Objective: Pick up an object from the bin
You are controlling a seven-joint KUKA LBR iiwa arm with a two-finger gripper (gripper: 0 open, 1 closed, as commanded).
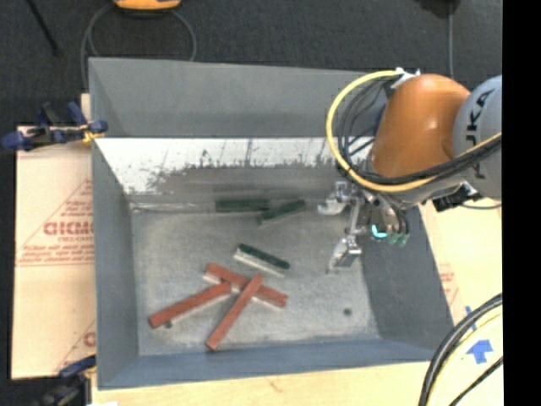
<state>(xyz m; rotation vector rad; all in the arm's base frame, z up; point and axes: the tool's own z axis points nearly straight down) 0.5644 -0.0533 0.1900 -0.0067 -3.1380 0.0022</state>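
From the right the arm hangs its claw (349,250), wide or narrow I cannot tell, over the metal bin's (114,252) speckled floor beside flat red sticks (239,297).

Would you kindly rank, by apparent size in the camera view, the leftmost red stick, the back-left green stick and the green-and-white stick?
1. Leftmost red stick: clearly the longest.
2. Back-left green stick and green-and-white stick: these look about alike in length, so I would not rank one over the other.

Matt metal bin (114,260) — sticks (237,307) (perhaps wooden)
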